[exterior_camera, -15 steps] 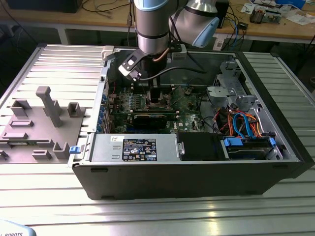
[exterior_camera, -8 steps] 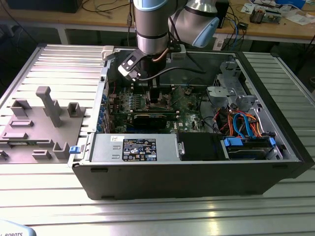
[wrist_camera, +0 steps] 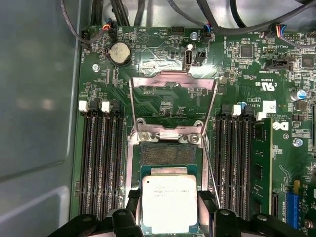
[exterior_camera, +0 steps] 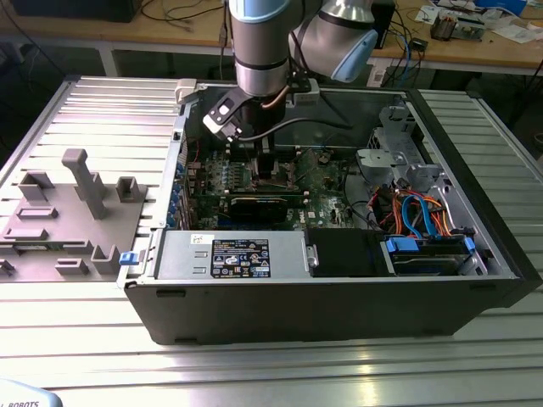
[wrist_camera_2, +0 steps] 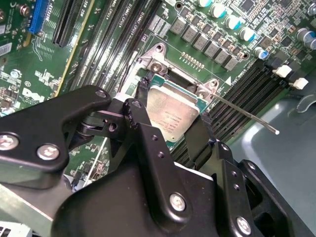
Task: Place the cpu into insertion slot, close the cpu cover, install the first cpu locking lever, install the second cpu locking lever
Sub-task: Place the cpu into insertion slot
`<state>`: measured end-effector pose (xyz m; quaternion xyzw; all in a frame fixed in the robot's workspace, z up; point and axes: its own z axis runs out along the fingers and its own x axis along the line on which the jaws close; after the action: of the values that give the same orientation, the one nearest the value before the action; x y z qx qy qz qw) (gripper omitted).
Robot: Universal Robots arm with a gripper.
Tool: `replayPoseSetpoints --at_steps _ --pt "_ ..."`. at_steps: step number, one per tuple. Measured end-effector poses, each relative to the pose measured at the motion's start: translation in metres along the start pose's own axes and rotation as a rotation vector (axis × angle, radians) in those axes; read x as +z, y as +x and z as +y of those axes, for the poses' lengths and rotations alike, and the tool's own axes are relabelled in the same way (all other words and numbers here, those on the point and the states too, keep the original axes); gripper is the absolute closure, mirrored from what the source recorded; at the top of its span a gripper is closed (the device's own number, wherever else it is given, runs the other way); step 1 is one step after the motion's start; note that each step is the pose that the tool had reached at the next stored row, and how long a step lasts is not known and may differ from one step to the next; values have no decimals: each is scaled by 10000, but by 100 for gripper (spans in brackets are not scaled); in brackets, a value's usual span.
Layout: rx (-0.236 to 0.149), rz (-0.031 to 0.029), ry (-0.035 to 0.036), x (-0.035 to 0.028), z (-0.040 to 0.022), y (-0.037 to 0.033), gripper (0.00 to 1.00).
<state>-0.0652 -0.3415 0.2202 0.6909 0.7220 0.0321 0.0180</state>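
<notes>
Hidden: insertion slot (wrist_camera: pixel 165 154) partly under the cpu (wrist_camera: pixel 169 210).
Gripper (wrist_camera: pixel 170 197): fingers pinch the cpu's opposite edges, over the slot.
Arm (exterior_camera: pixel 263 51): vertical, reaching down above the slot.

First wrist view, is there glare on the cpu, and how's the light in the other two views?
First wrist view: glare washes the cpu top pale. Second wrist view: the cpu shows a softer sheen. Exterior view: the table slats shine bright, while the case interior is dim.
</notes>
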Motion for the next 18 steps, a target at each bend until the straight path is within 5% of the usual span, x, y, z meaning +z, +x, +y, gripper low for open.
replayPoseSetpoints --at_steps 4,18 --pt "428 -39 -8 40 16 -1 46" --pt "477 -94 -7 178 104 27 46"
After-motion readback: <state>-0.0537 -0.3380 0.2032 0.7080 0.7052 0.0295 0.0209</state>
